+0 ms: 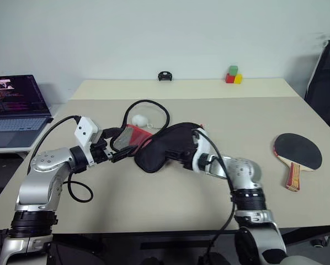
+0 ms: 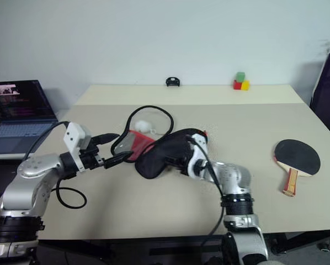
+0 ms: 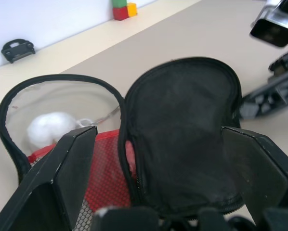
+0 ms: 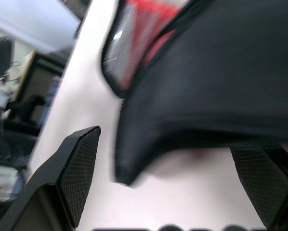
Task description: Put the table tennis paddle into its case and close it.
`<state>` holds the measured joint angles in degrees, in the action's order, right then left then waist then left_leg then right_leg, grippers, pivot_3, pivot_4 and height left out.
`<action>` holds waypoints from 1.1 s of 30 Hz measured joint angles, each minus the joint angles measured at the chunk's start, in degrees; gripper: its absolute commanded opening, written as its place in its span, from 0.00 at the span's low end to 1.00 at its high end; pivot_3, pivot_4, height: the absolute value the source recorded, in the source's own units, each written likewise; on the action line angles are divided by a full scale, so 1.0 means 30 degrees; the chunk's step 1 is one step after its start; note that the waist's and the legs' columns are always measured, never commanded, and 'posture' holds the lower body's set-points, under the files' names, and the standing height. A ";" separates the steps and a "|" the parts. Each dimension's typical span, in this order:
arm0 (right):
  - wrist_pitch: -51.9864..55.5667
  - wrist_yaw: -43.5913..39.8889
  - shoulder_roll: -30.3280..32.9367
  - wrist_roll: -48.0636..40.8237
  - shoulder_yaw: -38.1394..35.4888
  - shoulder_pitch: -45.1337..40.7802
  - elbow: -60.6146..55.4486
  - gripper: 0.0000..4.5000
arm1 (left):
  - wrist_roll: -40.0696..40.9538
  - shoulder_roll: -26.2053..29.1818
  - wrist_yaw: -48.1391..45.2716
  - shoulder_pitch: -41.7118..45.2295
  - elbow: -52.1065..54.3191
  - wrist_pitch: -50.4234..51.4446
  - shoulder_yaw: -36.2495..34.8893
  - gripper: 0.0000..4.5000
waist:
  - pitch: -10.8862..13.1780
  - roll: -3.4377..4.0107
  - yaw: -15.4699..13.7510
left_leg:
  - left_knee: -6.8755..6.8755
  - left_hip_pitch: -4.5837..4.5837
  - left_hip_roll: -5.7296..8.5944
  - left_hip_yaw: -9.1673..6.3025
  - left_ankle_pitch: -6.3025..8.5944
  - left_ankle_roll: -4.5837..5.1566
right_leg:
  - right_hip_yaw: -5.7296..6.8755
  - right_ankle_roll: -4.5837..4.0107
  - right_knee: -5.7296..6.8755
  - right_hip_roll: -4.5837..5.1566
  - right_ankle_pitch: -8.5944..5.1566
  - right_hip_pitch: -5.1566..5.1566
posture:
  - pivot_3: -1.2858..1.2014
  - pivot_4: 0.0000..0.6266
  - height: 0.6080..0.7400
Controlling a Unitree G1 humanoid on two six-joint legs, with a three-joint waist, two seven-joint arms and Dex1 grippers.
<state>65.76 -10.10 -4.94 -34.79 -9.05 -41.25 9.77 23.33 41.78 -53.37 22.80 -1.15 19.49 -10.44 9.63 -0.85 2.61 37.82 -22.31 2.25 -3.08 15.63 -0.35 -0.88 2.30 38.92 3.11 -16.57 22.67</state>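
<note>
Beige tabletop (image 1: pixel 170 210) against a pale wall fills the left eye view. At mid-frame lies the case (image 1: pixel 165 148), open, its black flap raised and its red mesh-covered panel facing the left gripper (image 1: pixel 118 147). That gripper, left of centre, has its fingers spread wide around the red end of the case; whether they touch the fabric cannot be told. The white pom-pom zipper pull (image 1: pixel 139 120) lies within the black-rimmed loop of the case's open panel. The right gripper (image 1: pixel 191 148) sits at the case's right side, against the black flap. The table tennis paddle (image 1: pixel 296 152) lies flat at the right of the frame, black face up, handle toward the bottom edge, well apart from the case and from both grippers. A laptop (image 1: pixel 13 110) stands open at the left edge. At the far table edge are a small black object (image 1: pixel 165 76) and a cluster of coloured blocks (image 1: pixel 233 75).

Left wrist view: two black fingers (image 3: pixel 62 178) stand wide apart with the case's black flap and red lining between them.

Right wrist view: the fingers (image 4: pixel 79 173) are spread wide, the blurred black flap of the case between them; contact cannot be told.
</note>
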 measured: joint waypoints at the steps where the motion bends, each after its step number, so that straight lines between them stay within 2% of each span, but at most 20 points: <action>1: -0.0168 -0.0001 0.0046 0.0128 0.0116 0.0001 0.0127 0.99 | 0.0000 0.0001 0.0023 -0.0004 0.0004 0.0005 -0.0001 1.00 | 0.0000 0.0000 -0.0080 | 0.0012 -0.0039 0.0012 0.0001 0.0000 0.0000 | -0.0002 0.0001 -0.0005 0.0010 0.0001 0.0034 | 0.52 0.24 1.00; 4: -0.0675 0.0029 0.0057 0.0626 0.0450 0.0007 0.0422 0.99 | 0.0003 0.0000 0.0065 -0.0032 0.0013 0.0023 0.0000 1.00 | -0.0006 -0.0010 -0.0157 | 0.0041 -0.0191 0.0019 0.0002 -0.0007 -0.0010 | -0.0007 0.0001 0.0032 0.0013 0.0006 0.0200 | 0.52 0.24 1.00; 10: -0.1433 0.0354 -0.0072 0.1090 0.0398 0.0022 0.0597 0.99 | -0.0009 0.0000 0.0107 -0.0040 0.0103 0.0025 0.0000 1.00 | -0.0006 -0.0009 -0.0149 | 0.0021 -0.0191 0.0007 0.0005 -0.0008 -0.0011 | -0.0009 -0.0001 0.0027 0.0004 0.0004 0.0209 | 0.52 0.24 1.00; 14: -0.2015 0.0889 -0.0608 0.1535 0.0467 0.0359 0.0596 0.79 | -0.0144 -0.0004 0.0122 -0.0042 0.0105 0.0019 0.0007 1.00 | -0.0006 -0.0009 -0.0059 | 0.0015 -0.0188 0.0005 0.0006 -0.0008 -0.0011 | -0.0008 -0.0001 0.0030 0.0000 0.0004 0.0209 | 0.52 0.24 1.00; 24: -0.2018 0.2390 -0.0733 0.1137 0.0133 0.0856 0.0513 0.01 | -0.0169 -0.0259 0.0127 -0.0105 0.0387 0.0031 0.0377 1.00 | -0.0006 -0.0009 -0.0076 | 0.0020 -0.0190 0.0008 0.0006 -0.0008 -0.0012 | -0.0012 -0.0001 0.0031 0.0003 0.0005 0.0208 | 0.52 0.24 1.00; 33: -0.0317 0.3389 -0.0563 -0.0079 -0.1066 0.0970 -0.0967 0.01 | 0.0095 -0.0631 0.0163 -0.0282 0.1580 0.0554 0.0440 1.00 | -0.0006 -0.0009 -0.0094 | 0.0021 -0.0192 0.0007 0.0004 -0.0008 -0.0010 | -0.0005 -0.0001 0.0031 0.0003 0.0005 0.0205 | 0.52 0.24 1.00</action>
<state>64.81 0.07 -6.63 -35.03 -12.25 -38.34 6.87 23.61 39.89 -52.88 21.95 3.59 21.15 -9.12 9.62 -0.88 2.33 37.88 -22.89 2.27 -3.07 15.61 -0.38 -0.90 2.29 39.01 3.12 -16.56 23.29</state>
